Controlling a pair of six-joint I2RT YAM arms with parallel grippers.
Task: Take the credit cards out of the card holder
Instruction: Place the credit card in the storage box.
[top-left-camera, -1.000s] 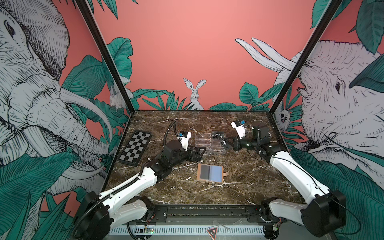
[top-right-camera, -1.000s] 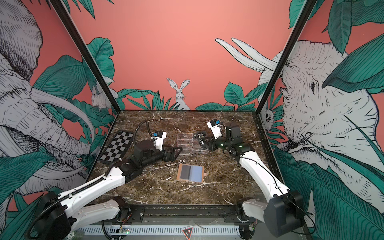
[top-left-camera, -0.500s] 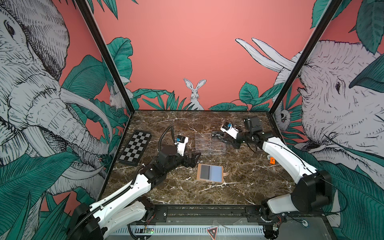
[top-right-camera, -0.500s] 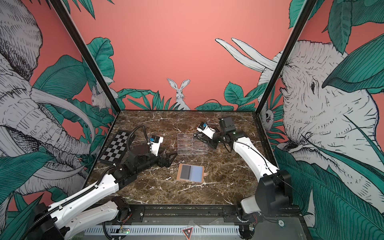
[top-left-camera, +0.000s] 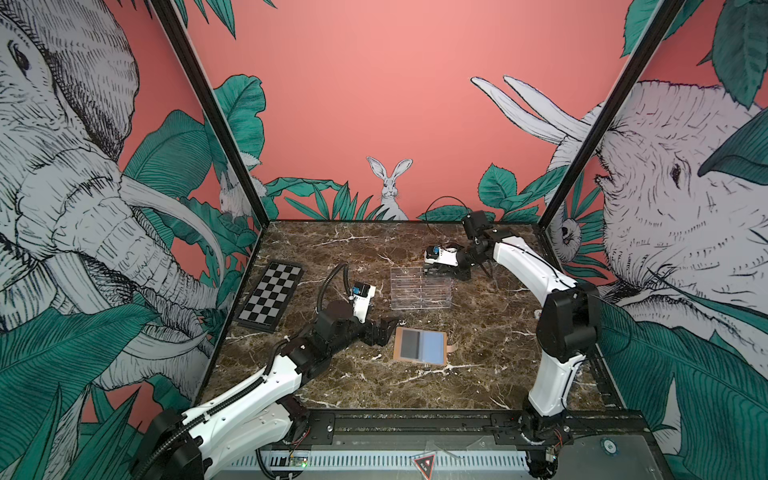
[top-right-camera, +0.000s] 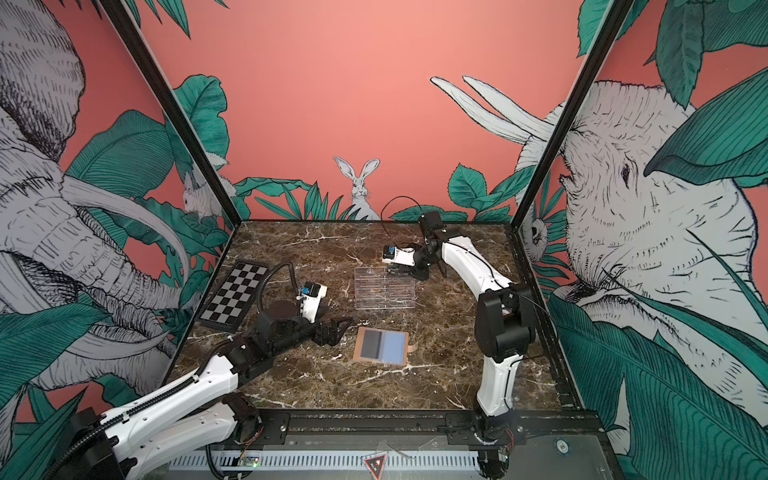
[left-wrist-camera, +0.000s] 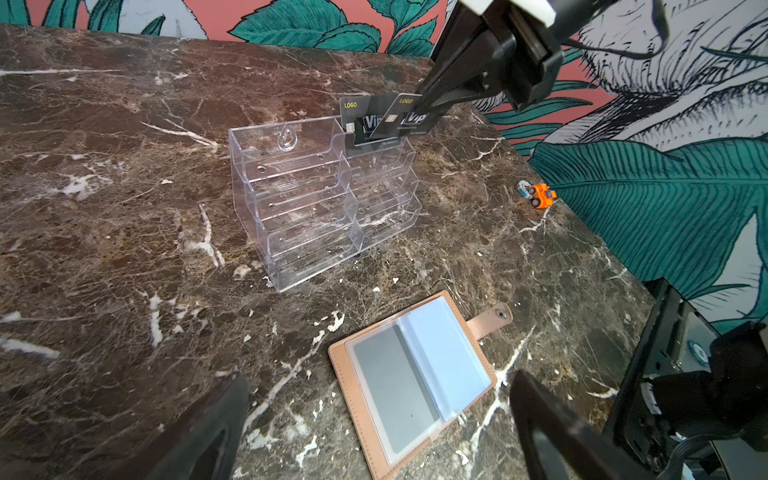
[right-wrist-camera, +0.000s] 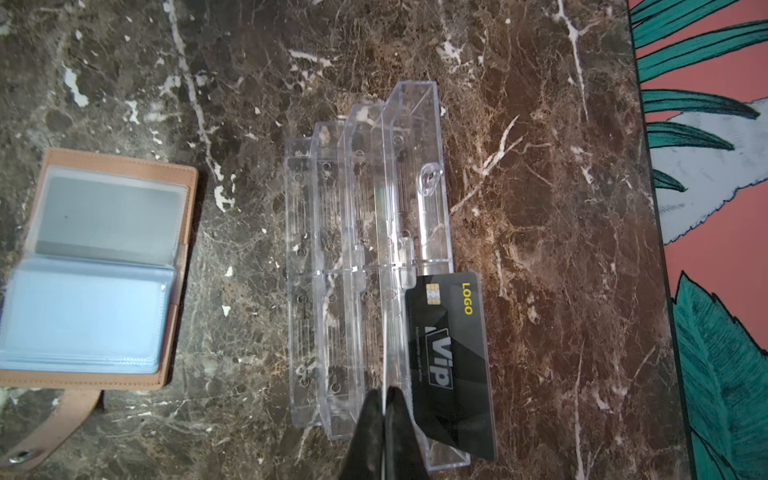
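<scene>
The card holder, a tan wallet, lies open on the marble with clear sleeves showing. One of the credit cards, black with "Vip" lettering, stands in the rear right pocket of the clear stand. My right gripper is shut on a second card, tilted over the stand's rear right pockets beside the standing one. My left gripper is open above the table by the wallet's left edge, holding nothing.
A clear acrylic tiered stand sits behind the wallet. A chequered board lies at the left edge. A small orange toy rests near the right wall. The wallet's snap tab points right.
The right arm folded back and carried its card a little left and back over the stand's rear right. The left gripper drew back toward the front, to the wallet's left edge.
</scene>
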